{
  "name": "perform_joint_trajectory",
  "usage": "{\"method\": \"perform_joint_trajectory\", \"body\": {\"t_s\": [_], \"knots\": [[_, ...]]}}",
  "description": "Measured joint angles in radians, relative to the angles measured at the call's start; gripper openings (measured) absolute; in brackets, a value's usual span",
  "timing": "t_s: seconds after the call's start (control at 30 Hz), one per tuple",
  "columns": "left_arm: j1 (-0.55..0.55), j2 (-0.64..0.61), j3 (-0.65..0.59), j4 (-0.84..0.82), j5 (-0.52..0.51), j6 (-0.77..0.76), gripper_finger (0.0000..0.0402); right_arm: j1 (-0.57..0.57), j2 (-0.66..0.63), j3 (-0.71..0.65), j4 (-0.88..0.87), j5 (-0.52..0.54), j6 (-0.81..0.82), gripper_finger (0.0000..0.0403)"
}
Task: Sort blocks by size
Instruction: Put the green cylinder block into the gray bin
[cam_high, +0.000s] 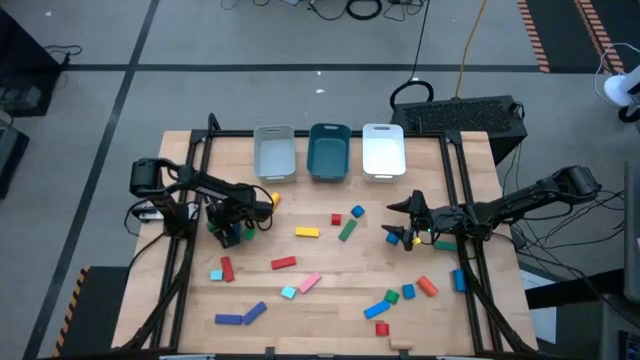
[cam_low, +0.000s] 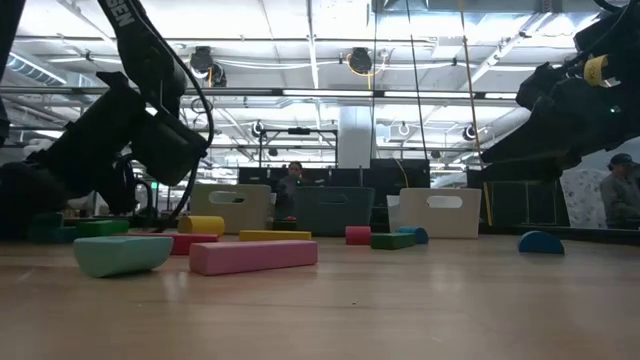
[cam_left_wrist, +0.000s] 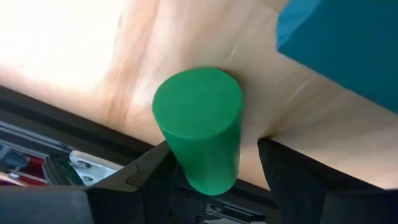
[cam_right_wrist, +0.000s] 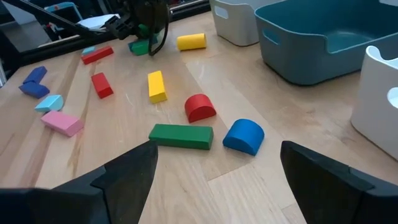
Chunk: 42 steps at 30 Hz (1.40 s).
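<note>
A green cylinder (cam_left_wrist: 198, 118) lies on its side on the table near its left edge, one round end toward the wrist camera. My left gripper (cam_left_wrist: 211, 146) is open, slanting down with one finger on each side of it; the same gripper (cam_high: 232, 226) shows from above. A teal-blue block (cam_left_wrist: 342, 43) lies just beyond it. My right gripper (cam_right_wrist: 214, 180) hangs open over the table's right part, nothing between its fingers. Ahead of it lie a green bar (cam_right_wrist: 181, 136), a blue half-round (cam_right_wrist: 244, 135) and a red half-round (cam_right_wrist: 199, 107). Other blocks are scattered over the table. My left gripper comes at the cylinder slanting back down toward the table's left side. One finger (cam_left_wrist: 155, 171) meets the cylinder's side (cam_left_wrist: 171, 149) in the wrist view, but I cannot tell whether it touches. A strip of bare table shows between the cylinder and the other finger (cam_left_wrist: 280, 174).
A grey tray (cam_high: 274, 152), a teal tray (cam_high: 330, 150) and a white tray (cam_high: 383, 150) stand in a row at the far edge. Black frame rails (cam_high: 190, 250) run along both sides. Pink (cam_low: 253, 256) and cyan (cam_low: 122, 253) blocks lie near the front.
</note>
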<state>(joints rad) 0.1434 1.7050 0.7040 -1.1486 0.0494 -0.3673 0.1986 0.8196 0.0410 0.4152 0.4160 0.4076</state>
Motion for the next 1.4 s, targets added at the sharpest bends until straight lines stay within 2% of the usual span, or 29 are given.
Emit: {"method": "perform_joint_trajectory", "body": {"t_s": [0.1,0.3,0.5,0.87,1.07,1.4], "knots": [[0.008,0.000,0.000,0.007,0.022,0.010,0.0209,0.000,0.000,0.000,0.000,0.000,0.000,0.0327],[0.003,-0.001,0.002,0.003,0.033,0.010,0.0137,0.000,0.000,0.000,0.000,0.000,0.000,0.0327],[-0.003,-0.031,0.009,-0.002,0.025,-0.012,0.0135,0.000,0.000,0.000,0.000,0.000,0.000,0.0327],[0.026,-0.238,0.108,0.026,-0.006,-0.043,0.0135,0.000,0.000,0.000,0.000,0.000,0.026,0.0327],[0.089,-0.330,0.207,0.028,-0.102,-0.033,0.0135,0.000,0.000,0.000,0.001,0.000,0.026,0.0327],[0.257,-0.320,0.369,0.170,-0.168,0.172,0.0135,0.000,0.000,0.000,0.002,0.000,0.026,0.0327]]}}
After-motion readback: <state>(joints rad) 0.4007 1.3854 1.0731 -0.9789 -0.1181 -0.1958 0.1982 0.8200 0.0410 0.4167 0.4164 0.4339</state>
